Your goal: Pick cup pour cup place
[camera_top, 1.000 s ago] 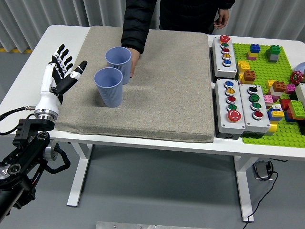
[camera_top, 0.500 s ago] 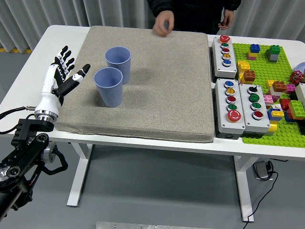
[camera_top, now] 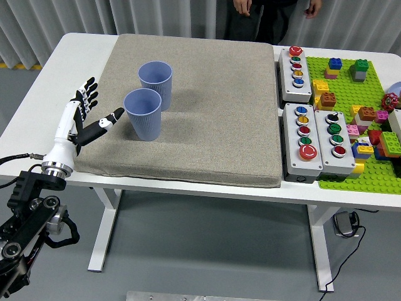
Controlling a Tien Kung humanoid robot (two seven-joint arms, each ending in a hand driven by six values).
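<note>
- Far left, the robot's left hand [camera_top: 84, 120] sits over the left edge of the grey mat [camera_top: 213, 119]. Fingers are spread wide, thumb poking toward the cups, and it's holding nothing.
- Just right of the thumb is the near blue cup [camera_top: 143, 114], upright on the mat and open end up. The thumb tip is close to it but doesn't look like it's touching.
- Behind that and a touch to the right is the far blue cup [camera_top: 155, 84], also upright. The two cups stand just beside each other and overlap in the view, so I can't say whether they touch.
- The rest of the mat is bare, and it lies on the white table [camera_top: 81, 47].
- At the top edge, a person's hands [camera_top: 243, 7] hang at the far side of the table, well apart from the cups.
- Right of the mat there are three grey button boxes [camera_top: 302, 149] with coloured push buttons.
- Far right is a green baseplate [camera_top: 357, 172] scattered with toy bricks in mixed colours.
</note>
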